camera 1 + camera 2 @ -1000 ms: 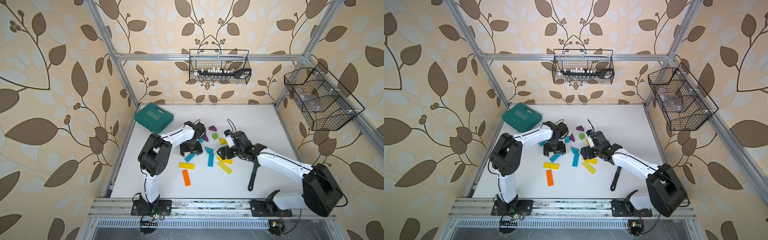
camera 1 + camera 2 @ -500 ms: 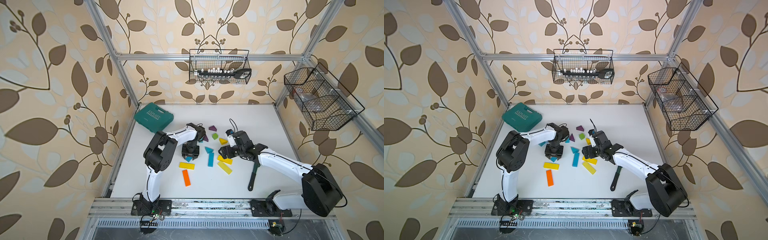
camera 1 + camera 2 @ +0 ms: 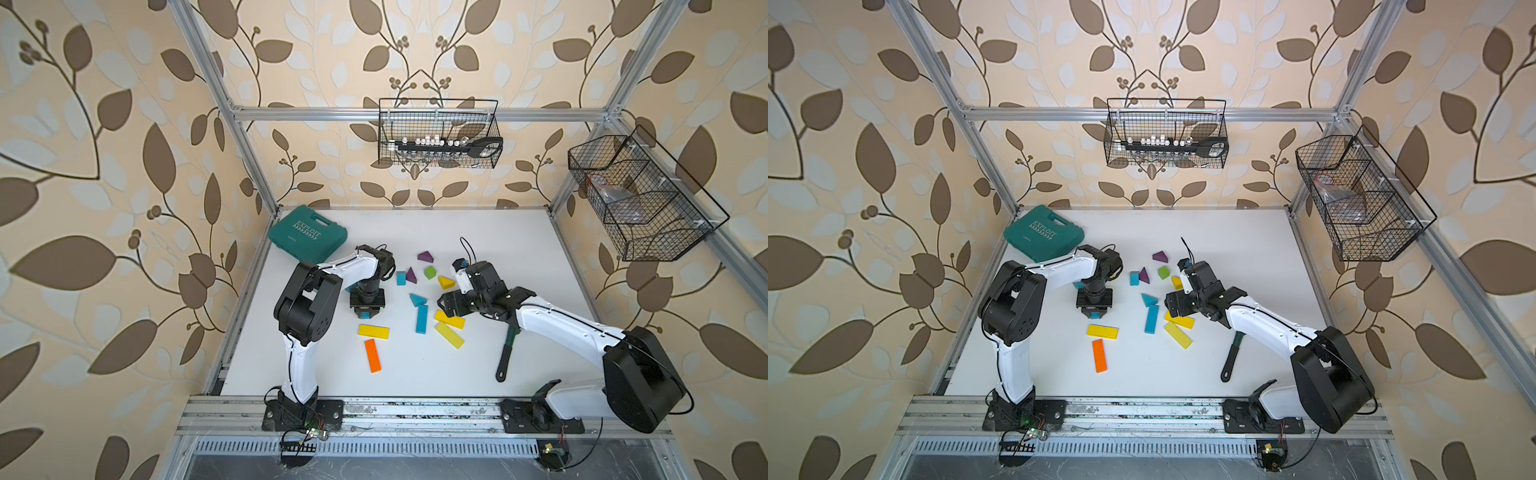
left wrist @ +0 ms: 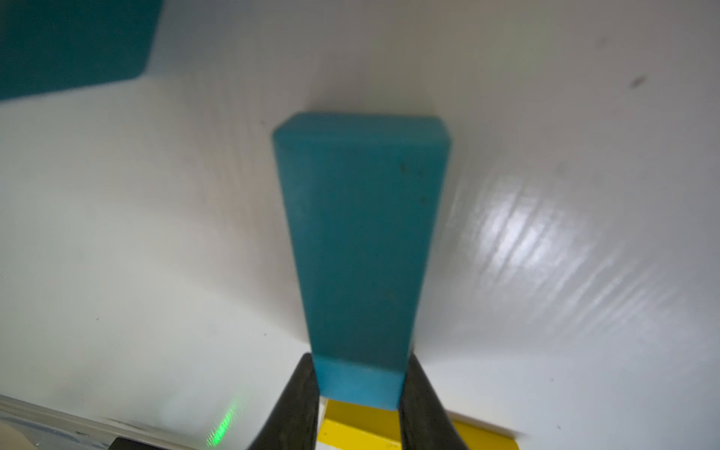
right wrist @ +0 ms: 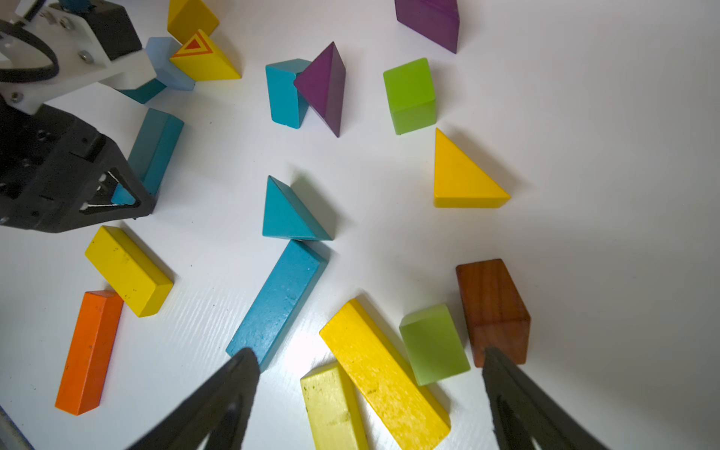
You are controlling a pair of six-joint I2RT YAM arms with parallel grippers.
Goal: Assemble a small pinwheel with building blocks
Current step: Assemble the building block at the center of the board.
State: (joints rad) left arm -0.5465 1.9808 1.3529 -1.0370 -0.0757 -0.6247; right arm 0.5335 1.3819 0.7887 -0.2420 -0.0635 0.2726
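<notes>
Left wrist view: left tool [image 4: 360,364] tight on blurred teal bar [image 4: 362,233]; right tool [image 5: 370,356] apart.

Only readable text is pale "EXPLOIT" over a row of chevron arrows on the lid of the teal case [image 3: 307,235] at the far left corner of the bench [image 3: 490,245], in both top views, smaller print below it illegible; yellow wedge [image 5: 202,58] carries a nested orange-red triangle mark, no lettering.

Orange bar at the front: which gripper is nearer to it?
Left. The left gripper, shut on a teal bar, sits just behind the orange bar, beyond a yellow bar. The right gripper hangs open farther off, over the other yellow bars.
</notes>
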